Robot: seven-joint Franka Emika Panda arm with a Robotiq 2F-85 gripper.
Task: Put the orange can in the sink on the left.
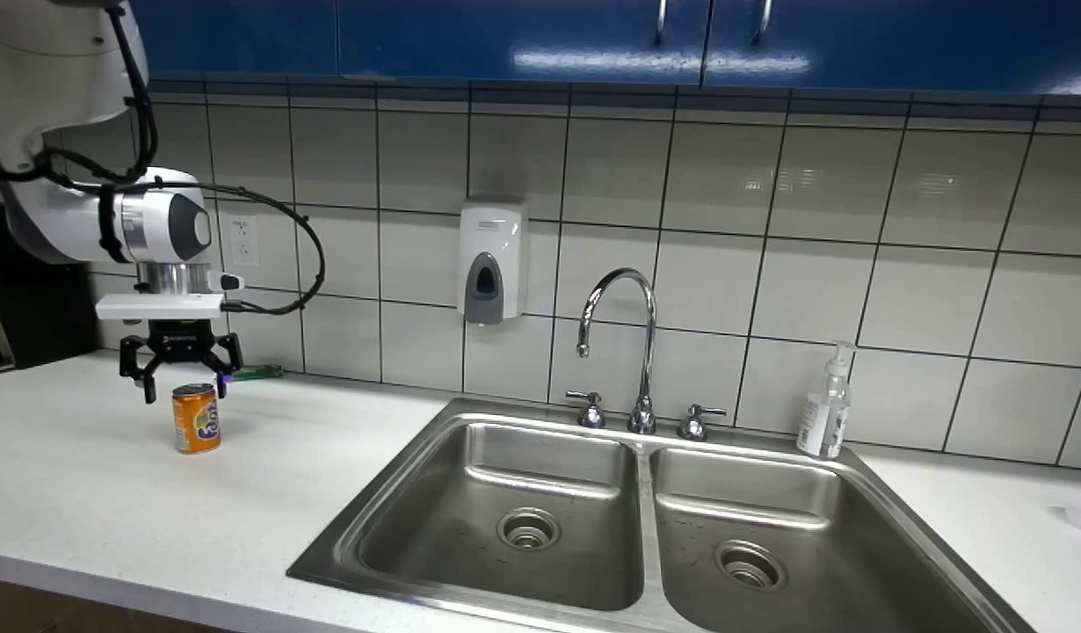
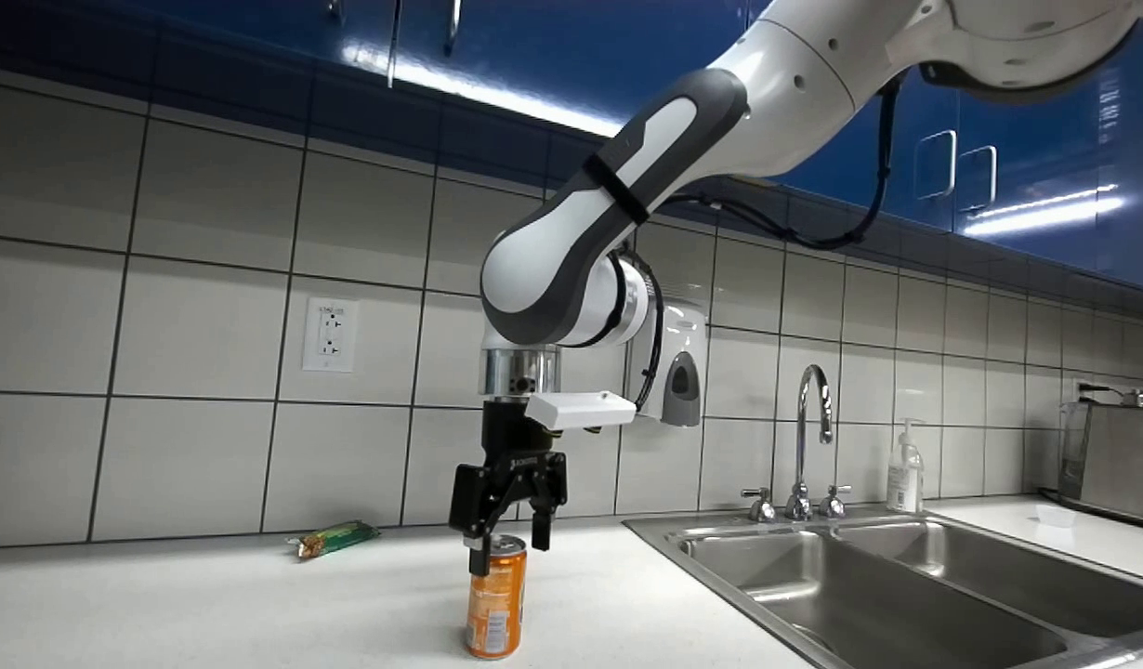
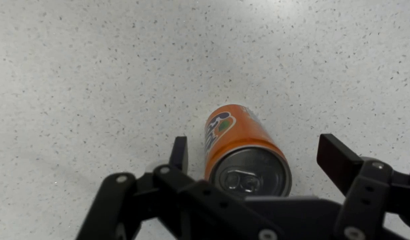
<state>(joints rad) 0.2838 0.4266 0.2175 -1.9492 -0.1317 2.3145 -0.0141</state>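
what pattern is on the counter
Pale with darker speckles; the counter shows best in the wrist view.

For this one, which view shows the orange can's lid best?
The wrist view: it looks down on the orange can, showing most of the lid and its pull tab. Both exterior views catch the lid only at a shallow slant, as a narrow oval, the pull tab too small to make out.

You work in a kitchen. You can know it by the double metal sink [image 1: 650, 527] with a curved faucet [image 1: 648, 365], set into the white surface [image 1: 110, 501], the tiled wall [image 1: 725, 180] with its soap dispenser [image 1: 489, 264], and the blue cabinets [image 1: 523, 40] above.
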